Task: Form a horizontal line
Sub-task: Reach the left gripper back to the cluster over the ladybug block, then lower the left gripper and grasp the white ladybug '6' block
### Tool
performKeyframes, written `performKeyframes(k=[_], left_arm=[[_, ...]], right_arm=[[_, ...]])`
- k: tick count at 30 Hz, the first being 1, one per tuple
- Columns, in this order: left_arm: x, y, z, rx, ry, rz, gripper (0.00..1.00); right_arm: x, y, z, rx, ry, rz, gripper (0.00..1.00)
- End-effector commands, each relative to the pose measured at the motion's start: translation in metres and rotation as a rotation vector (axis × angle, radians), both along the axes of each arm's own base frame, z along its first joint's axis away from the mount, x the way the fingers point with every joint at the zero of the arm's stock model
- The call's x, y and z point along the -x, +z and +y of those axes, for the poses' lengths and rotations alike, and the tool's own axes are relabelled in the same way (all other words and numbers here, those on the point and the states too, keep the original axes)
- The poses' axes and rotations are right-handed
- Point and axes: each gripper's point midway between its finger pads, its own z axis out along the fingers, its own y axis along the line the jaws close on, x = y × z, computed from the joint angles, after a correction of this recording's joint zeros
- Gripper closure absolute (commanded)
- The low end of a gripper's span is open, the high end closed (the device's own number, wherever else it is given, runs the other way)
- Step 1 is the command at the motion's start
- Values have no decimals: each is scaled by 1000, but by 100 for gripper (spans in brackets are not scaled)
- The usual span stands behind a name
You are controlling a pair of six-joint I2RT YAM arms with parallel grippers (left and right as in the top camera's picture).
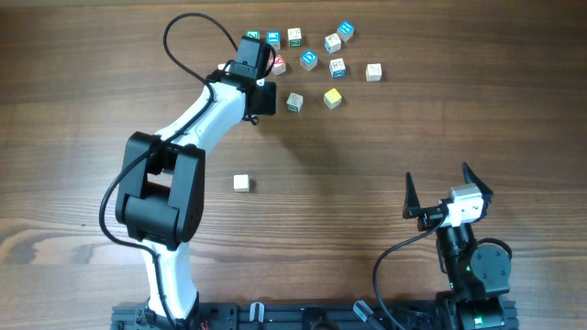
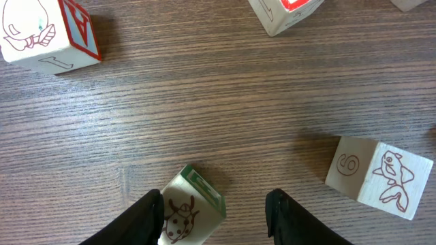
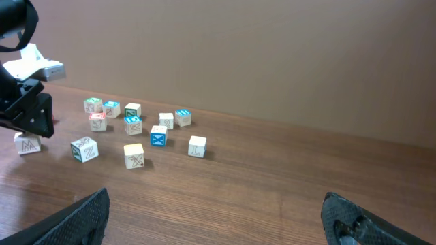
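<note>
Wood table (image 2: 204,102): green-edged cube (image 2: 192,212) between wide jaws of left gripper (image 2: 216,216); right gripper (image 3: 219,219) gapes.

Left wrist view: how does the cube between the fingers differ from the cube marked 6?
The ladybug cube has a green-framed face; the 6 cube shows no colour frame. The ladybug cube sits between the fingers of the left gripper; the 6 cube lies outside them. Both are pale wooden blocks with line drawings.

Left arm (image 1: 197,119) reaches far, right arm (image 1: 472,261) sits folded.
The left gripper (image 1: 260,75) gapes; the right gripper (image 1: 441,187) spreads wide.
</note>
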Motion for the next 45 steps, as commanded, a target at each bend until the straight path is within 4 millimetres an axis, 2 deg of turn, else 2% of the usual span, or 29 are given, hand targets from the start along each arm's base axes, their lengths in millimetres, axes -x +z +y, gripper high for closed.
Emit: performKeyframes(k=[1, 7, 12, 13, 16, 19, 21, 24, 31, 34, 38, 40, 42, 45], left_arm=[[8, -18, 8, -37, 6, 55, 49], [12, -20, 9, -43, 6, 72, 52], [7, -18, 9, -43, 10, 51, 48], [5, -16, 11, -53, 16, 41, 48], [-1, -5, 21, -104, 45, -2, 40], [-2, 6, 22, -98, 60, -25, 38], [5, 4, 25, -47, 187, 3, 40], [11, 1, 26, -21, 264, 29, 41], [13, -5, 28, -22, 269, 34, 43], [11, -5, 27, -18, 269, 27, 52], [10, -4, 27, -17, 269, 23, 57], [9, -4, 26, -15, 270, 19, 49], [8, -3, 26, -11, 272, 13, 32], [5, -3, 27, 19, 326, 4, 32]], right_arm=[[0, 1, 1, 4, 9, -6, 0], [0, 1, 1, 4, 9, -6, 0], [0, 1, 1, 5, 9, -6, 0], [0, 1, 1, 5, 9, -6, 0], [0, 1, 1, 4, 9, -6, 1], [0, 1, 1, 5, 9, -6, 0], [0, 1, 1, 5, 9, -6, 0], [0, 1, 1, 5, 9, -6, 0], [0, 1, 1, 5, 9, -6, 0], [0, 1, 1, 4, 9, -6, 0], [0, 1, 1, 5, 9, -6, 0], [0, 1, 1, 5, 9, -6, 1], [0, 1, 1, 5, 9, -6, 0], [0, 1, 1, 4, 9, -6, 0]])
